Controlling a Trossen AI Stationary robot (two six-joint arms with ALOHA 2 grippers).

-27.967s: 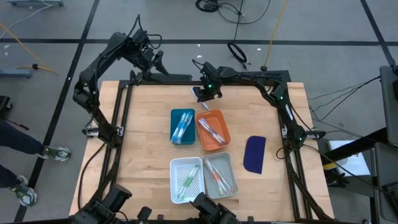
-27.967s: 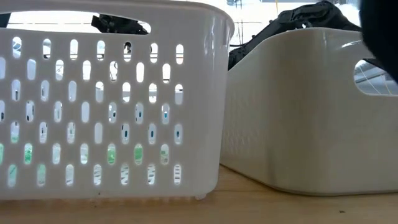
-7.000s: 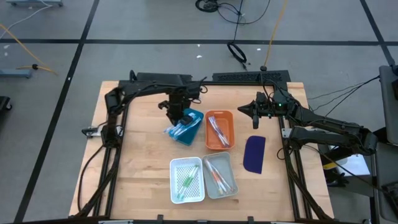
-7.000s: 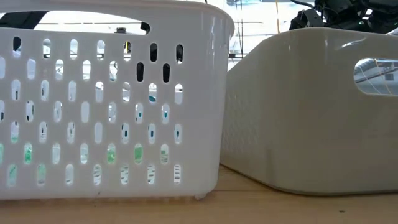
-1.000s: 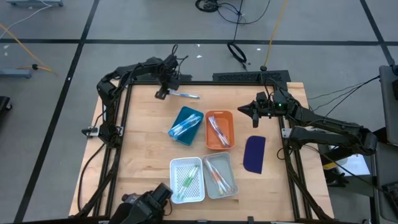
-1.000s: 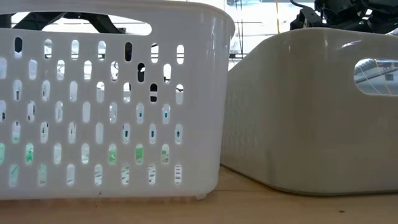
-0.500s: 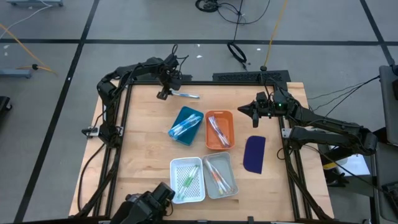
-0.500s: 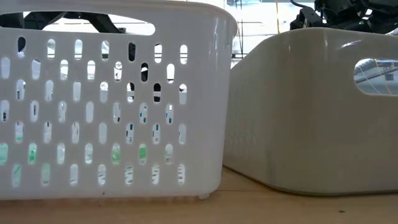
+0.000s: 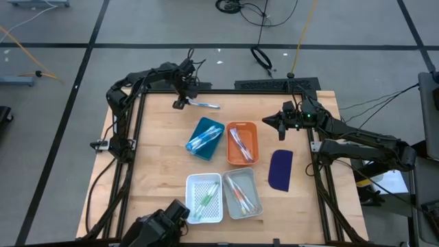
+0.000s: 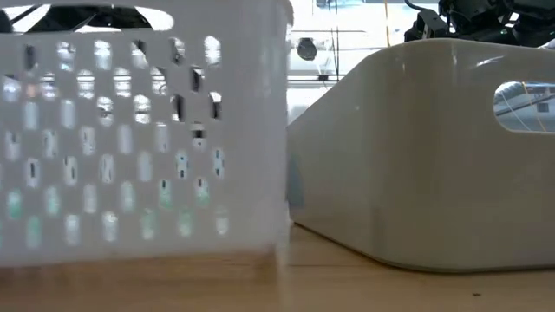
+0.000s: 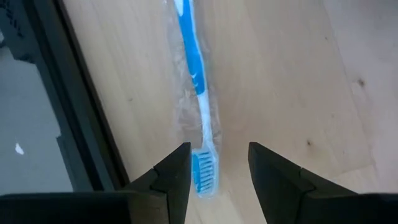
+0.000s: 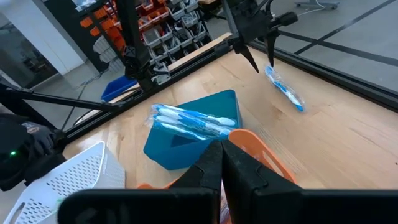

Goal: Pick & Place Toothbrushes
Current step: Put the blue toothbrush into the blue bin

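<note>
Blue toothbrush (image 11: 200, 93) beneath parted left tool (image 11: 217, 169)

A single toothbrush (image 9: 204, 105) lies on the surface (image 9: 158, 171) just beside the left tool (image 9: 180, 103), its head end between the parted fingers. Nearer the middle, away from that tool, sit two trays (image 9: 206, 138) side by side holding toothbrushes, with two baskets (image 9: 206, 198) beyond them. A flat oblong piece (image 9: 280, 169) lies near the right tool (image 9: 269, 121).

no readable text, no labels, no brand names, no numbers, no signs on anything in view
</note>
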